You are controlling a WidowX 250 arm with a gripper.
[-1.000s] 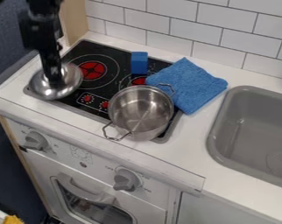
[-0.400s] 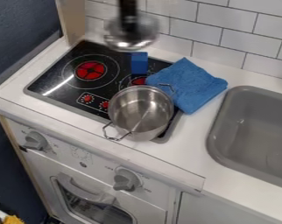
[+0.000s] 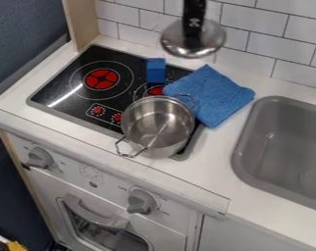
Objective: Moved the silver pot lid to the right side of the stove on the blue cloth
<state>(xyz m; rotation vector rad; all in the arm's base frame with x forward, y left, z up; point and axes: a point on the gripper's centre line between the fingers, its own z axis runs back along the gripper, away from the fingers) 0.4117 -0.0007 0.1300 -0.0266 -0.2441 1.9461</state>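
While the fingers (image 3: 194, 33) are gripping the lid (image 3: 212, 41) at its middle, probably the safest hold, it is hanging raised near the cloth (image 3: 216, 95), its metal looking stiff, slippery.

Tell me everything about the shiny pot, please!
The pot is round, silver and looks like metal. It stands upright with no lid on, and I see nothing in it but shiny streaks. Two thin, bent handles stick out on opposite sides. It sits at the front right of the black stove. Its back handle overlaps the blue cloth in this view.
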